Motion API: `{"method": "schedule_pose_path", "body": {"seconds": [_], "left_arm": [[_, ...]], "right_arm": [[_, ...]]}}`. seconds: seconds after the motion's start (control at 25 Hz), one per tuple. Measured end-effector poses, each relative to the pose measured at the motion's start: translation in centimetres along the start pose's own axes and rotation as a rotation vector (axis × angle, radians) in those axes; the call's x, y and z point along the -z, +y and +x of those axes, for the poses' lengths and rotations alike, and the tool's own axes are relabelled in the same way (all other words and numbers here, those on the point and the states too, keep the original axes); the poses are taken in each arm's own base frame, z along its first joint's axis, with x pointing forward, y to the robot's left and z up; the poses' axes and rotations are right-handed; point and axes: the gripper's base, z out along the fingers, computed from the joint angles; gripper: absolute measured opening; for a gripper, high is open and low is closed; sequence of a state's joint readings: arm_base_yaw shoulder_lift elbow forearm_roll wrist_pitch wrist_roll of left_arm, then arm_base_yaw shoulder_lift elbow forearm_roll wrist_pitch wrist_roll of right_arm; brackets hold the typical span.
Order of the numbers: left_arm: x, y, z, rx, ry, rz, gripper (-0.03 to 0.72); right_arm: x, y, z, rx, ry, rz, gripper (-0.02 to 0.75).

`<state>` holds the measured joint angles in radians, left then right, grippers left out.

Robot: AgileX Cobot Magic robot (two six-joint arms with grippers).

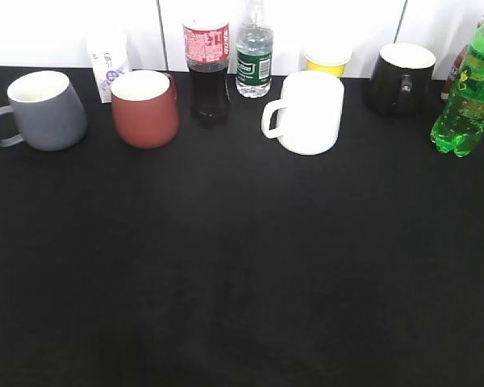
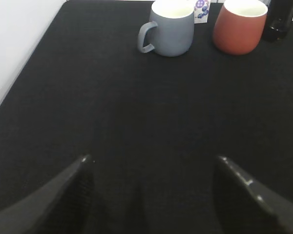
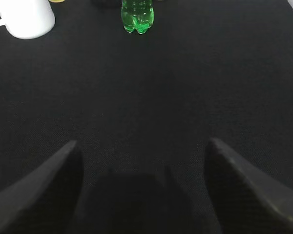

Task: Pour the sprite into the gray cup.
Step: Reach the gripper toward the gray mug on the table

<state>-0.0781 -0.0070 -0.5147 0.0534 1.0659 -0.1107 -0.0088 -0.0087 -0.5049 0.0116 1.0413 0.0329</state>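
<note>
Sprite [image 1: 469,97] stands far right, top cropped, gray cup [image 1: 45,110] far left.

exterior slants down; wrist views face forward

Lab-style tabletop: black cloth [image 1: 242,282] against white panelled wall [image 1: 145,20].

Black table [image 1: 242,274] foreground open — red mug [image 1: 145,108] stands just beside gray cup [image 1: 45,110].
</note>
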Motion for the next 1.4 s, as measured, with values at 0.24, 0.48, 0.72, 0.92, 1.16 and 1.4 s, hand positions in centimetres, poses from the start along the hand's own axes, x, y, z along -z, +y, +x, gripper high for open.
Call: {"method": "schedule_pose_path", "body": {"seconds": [0.24, 0.48, 0.72, 0.92, 1.16, 1.4], "left_arm": [[0.0, 0.0, 0.0, 0.0, 0.0, 0.0, 0.568], [-1.0, -0.5, -4.1, -0.008, -0.228, 0.024, 0.475], [-11.4, -1.8, -9.6, -0.117, -0.384, 0.054, 0.471], [-22.7, -2.7, -7.3, -0.116, -0.228, 0.113, 0.471], [-29.3, -0.5, -4.1, -0.132, -0.264, -0.019, 0.46], [-33.8, 0.5, -0.2, -0.106, -0.195, -0.082, 0.442]], "right_arm": [[0.0, 0.0, 0.0, 0.0, 0.0, 0.0, 0.587], [0.0, 0.0, 0.0, 0.0, 0.0, 0.0, 0.587], [0.0, 0.0, 0.0, 0.0, 0.0, 0.0, 0.587], [0.0, 0.0, 0.0, 0.0, 0.0, 0.0, 0.587], [0.0, 0.0, 0.0, 0.0, 0.0, 0.0, 0.587], [0.0, 0.0, 0.0, 0.0, 0.0, 0.0, 0.587]]}}
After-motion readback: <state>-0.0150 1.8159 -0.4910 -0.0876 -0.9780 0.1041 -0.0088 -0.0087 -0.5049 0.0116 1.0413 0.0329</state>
